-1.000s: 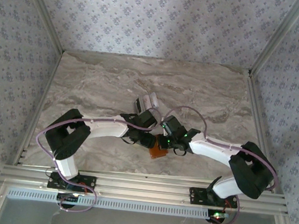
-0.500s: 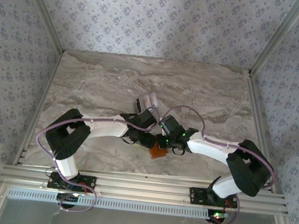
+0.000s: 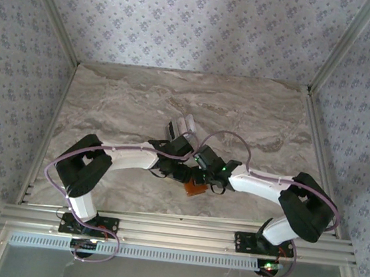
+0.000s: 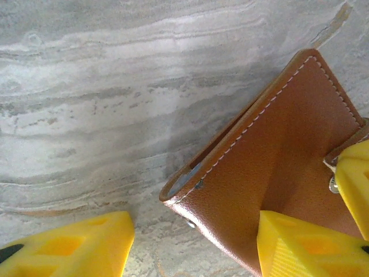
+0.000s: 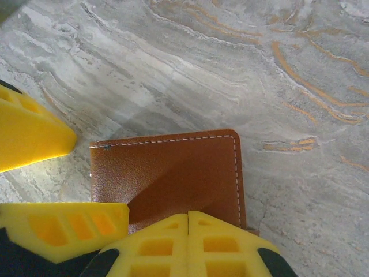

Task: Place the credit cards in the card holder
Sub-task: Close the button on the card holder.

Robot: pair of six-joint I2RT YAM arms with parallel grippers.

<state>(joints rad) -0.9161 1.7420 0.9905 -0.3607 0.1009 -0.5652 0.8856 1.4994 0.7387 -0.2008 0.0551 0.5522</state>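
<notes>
The tan-brown leather card holder lies folded on the marble table between the two arms. In the left wrist view its corner sits between the spread yellow fingers of my open left gripper. One finger rests on the leather and the other stands well clear on the table. A grey-blue inner edge shows at the fold. My right gripper is shut, its tips pressed together over the holder's near edge by the clasp tab. The credit cards, a pale cluster, lie just beyond the left wrist.
Both wrists crowd together over the holder near the table's front middle. The right gripper's yellow finger shows at the right edge of the left wrist view. Patterned walls and metal rails bound the table.
The right arm has shifted slightly left, bringing its wrist closer to the left gripper over the holder. The left arm and both grippers' openings look unchanged.
</notes>
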